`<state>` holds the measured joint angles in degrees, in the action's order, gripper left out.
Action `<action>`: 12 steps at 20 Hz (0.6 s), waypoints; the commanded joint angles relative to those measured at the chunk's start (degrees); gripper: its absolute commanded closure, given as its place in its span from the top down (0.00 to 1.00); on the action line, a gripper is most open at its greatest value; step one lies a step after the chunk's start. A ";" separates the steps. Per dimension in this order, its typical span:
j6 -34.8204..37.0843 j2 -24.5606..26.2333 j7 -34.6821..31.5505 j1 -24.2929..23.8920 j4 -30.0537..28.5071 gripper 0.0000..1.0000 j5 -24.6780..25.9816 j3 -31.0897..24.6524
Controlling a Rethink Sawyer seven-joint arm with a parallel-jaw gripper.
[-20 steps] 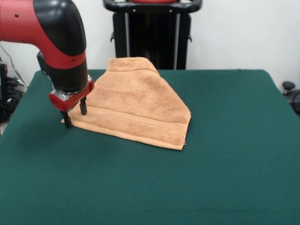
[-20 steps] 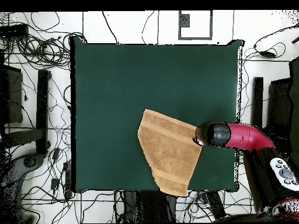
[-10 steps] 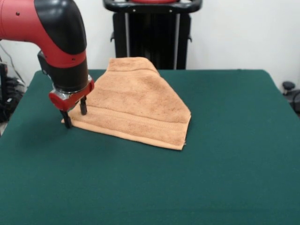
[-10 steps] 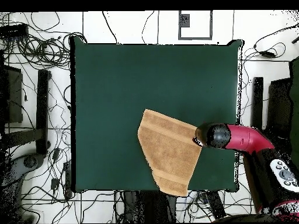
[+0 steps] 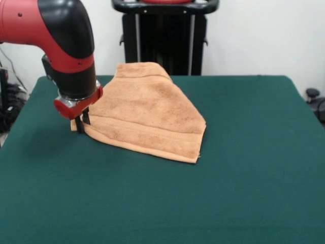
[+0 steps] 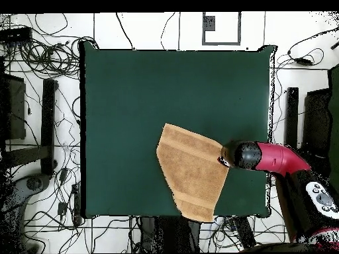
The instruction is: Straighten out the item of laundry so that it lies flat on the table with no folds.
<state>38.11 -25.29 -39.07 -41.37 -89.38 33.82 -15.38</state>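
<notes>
The orange-tan towel lies on the green table at its far left, folded into a rough triangle with a woven band along the near edge. Its far end reaches the table's far edge by the pedestal. My gripper stands at the towel's left corner, shut on that corner, which is raised slightly off the cloth. In the overhead view the towel lies at the lower middle of the table, and the arm's head covers the gripper at the towel's right corner.
The robot's black pedestal stands behind the table's far edge. Cables and stands lie on the floor round the table. The red arm comes in from the right in the overhead view.
The two fingers, apart astride the towel's corner before, have closed on it. The corner has lifted a little and shifted slightly toward the towel. The arm has barely moved.
</notes>
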 commanded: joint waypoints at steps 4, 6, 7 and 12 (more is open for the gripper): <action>-5.28 7.30 -12.12 2.14 -4.76 0.00 -0.32 0.96; -5.46 7.39 -12.22 2.25 -4.74 0.00 -0.53 1.05; -5.45 7.37 -12.26 2.33 -4.76 0.00 -0.68 1.07; -4.84 6.43 -12.26 2.59 -4.96 0.00 -1.49 1.24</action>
<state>37.62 -25.17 -39.07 -41.17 -89.41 32.33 -14.60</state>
